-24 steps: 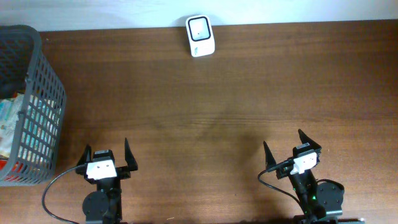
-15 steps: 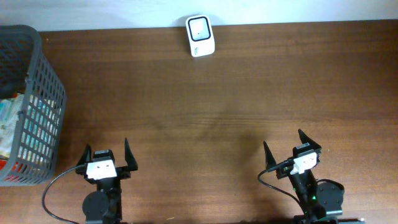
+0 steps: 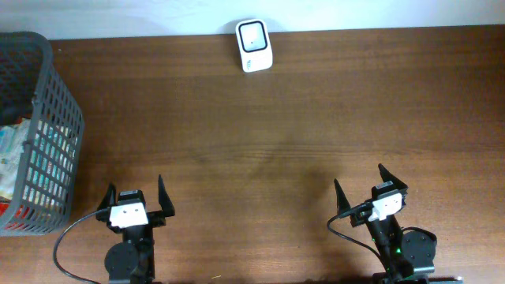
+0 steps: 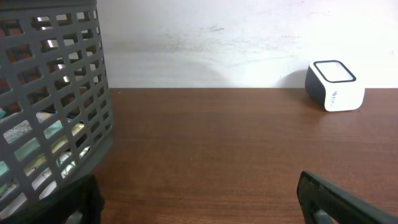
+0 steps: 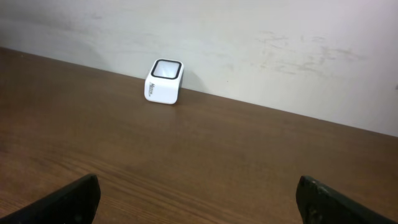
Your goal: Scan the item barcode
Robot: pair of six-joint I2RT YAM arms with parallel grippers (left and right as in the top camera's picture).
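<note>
A white barcode scanner (image 3: 254,46) with a dark window stands at the table's far edge; it also shows in the left wrist view (image 4: 334,86) and the right wrist view (image 5: 165,81). Packaged items (image 3: 11,154) lie inside the grey mesh basket (image 3: 49,102) at the far left, seen through its wall (image 4: 56,118). My left gripper (image 3: 135,199) rests open near the front edge, right of the basket, with nothing between its fingers. My right gripper (image 3: 359,185) stands open at the front right, also holding nothing. Both are far from the scanner.
The brown wooden table (image 3: 276,134) runs back to a white wall (image 5: 249,43). The basket stands tall just left of my left gripper.
</note>
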